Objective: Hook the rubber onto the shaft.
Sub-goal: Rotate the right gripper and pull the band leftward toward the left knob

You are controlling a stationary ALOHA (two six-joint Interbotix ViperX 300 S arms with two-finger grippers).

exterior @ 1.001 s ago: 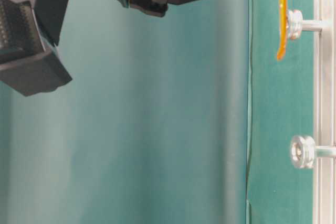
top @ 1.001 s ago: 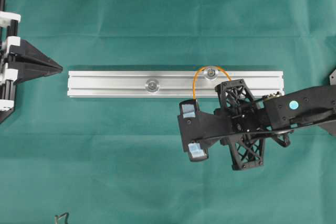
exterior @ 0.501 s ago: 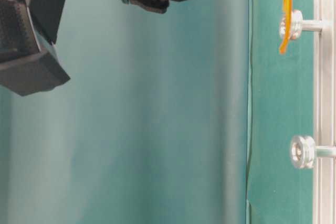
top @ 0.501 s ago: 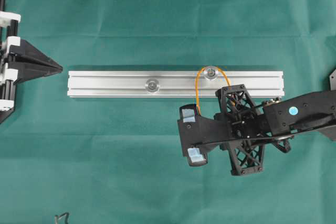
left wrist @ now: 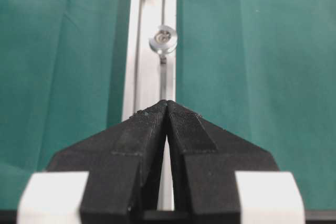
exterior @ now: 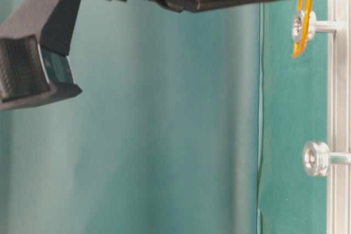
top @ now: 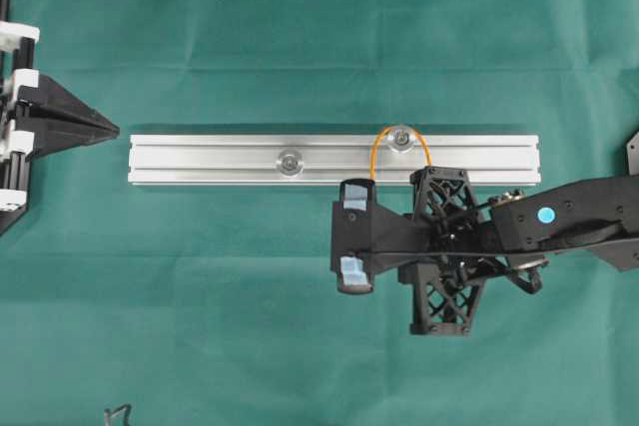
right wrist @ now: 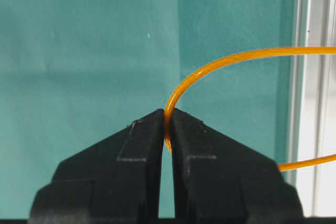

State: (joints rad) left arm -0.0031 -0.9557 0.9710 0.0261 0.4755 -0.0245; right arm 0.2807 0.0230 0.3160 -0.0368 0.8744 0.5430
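– Where's the grip?

– The right gripper (right wrist: pixel 167 129) pinches the rubber (right wrist: pixel 220 64) at its tips; the loop arcs around the right-hand shaft (top: pixel 401 138) on the rail (top: pixel 200 160).

– Advice?

– Lower it under the shaft's head before releasing. The left gripper (left wrist: pixel 167 109) rests pressed together, uninvolved.

The thin orange rubber (top: pixel 377 152) arcs round the right-hand shaft (top: pixel 401 138) (a capped silver peg), its near end pinched.

Green cloth (top: pixel 300 37) covers the bench, creased in faint horizontal folds. Silver aluminium rail (top: pixel 200 160) lies lengthwise across the middle. Small dark bent wire-like object (top: pixel 118 414) at the near left edge; identity unclear.
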